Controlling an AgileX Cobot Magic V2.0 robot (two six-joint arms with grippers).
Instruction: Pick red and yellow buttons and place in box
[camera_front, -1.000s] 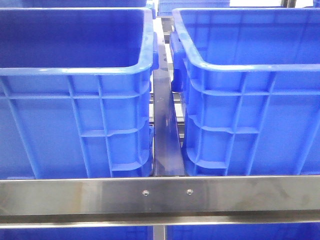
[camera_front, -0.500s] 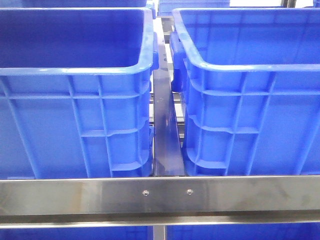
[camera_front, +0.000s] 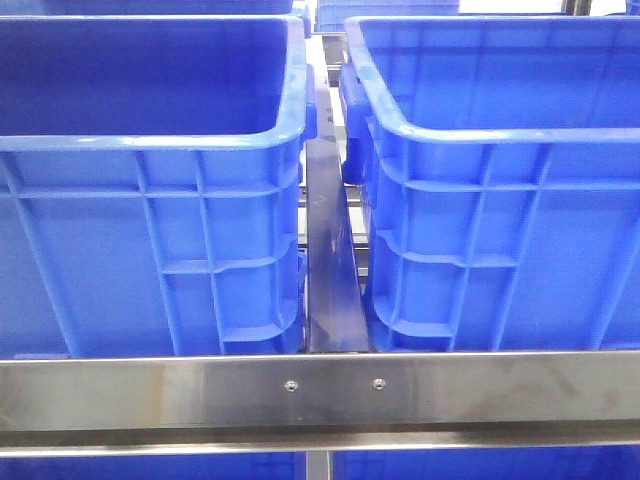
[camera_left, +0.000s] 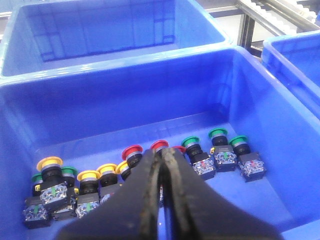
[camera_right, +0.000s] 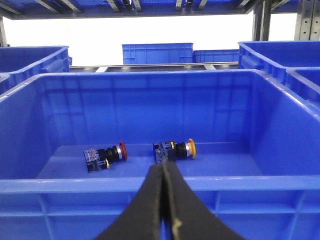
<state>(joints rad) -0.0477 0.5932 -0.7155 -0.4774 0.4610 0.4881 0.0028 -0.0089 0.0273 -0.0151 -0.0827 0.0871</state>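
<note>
So from the front you basically just see two big blue crates side by side, the left crate (camera_front: 150, 200) and the right crate (camera_front: 500, 200), with a dark metal strip (camera_front: 330, 260) running between them and a shiny steel rail (camera_front: 320, 392) across the front. Neither arm shows up in that view at all.

The left wrist camera is where the action is. The left gripper (camera_left: 162, 165) hangs over a crate (camera_left: 240, 90) with a whole row of pushbuttons along the floor: yellow-capped ones (camera_left: 49, 164) at one end, red-capped ones (camera_left: 132, 151) in the middle just past the fingertips, and green-capped ones (camera_left: 218, 135) at the other end. The fingers (camera_left: 145, 180) are pressed together with barely a slit between them, and I can't see anything pinched in there.

The right wrist camera looks into another blue box (camera_right: 150, 90). Two buttons lie on their sides on its floor: the red button (camera_right: 106, 154) and, near it but apart, the yellow button (camera_right: 176, 149). The right gripper (camera_right: 164, 172) sits above the near wall of that box, fingers (camera_right: 155, 195) closed tight against each other, holding nothing as far as I can tell.
</note>
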